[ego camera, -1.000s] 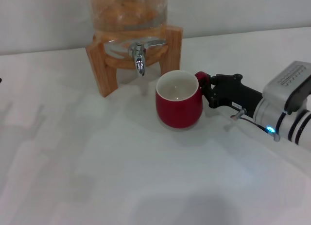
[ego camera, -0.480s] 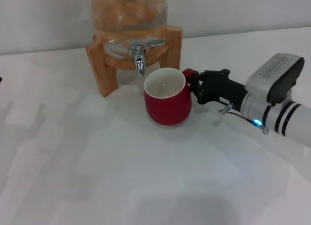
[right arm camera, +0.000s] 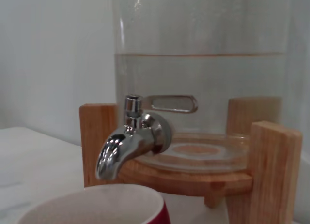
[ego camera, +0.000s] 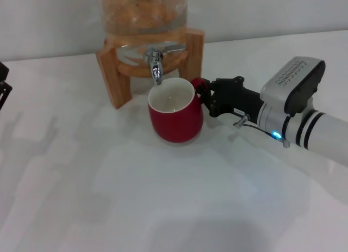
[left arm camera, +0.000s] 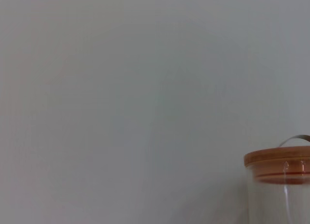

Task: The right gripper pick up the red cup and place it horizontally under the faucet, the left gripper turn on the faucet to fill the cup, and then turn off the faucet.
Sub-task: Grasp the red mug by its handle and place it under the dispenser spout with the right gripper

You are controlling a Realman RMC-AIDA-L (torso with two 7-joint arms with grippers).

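Red cup (ego camera: 175, 117) in right end effector (ego camera: 205, 97), no legible labels.

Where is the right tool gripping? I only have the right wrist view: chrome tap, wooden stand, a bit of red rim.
Observer: In the head view, the right tool is closed on the loop handle of the squat dark-red ceramic mug.
Operator: Mug tipped?
Observer: No, it is upright with its mouth facing up.
Operator: Left arm?
Observer: Only the black left tool shows, at the head view's left edge, well away from the small chrome faucet.
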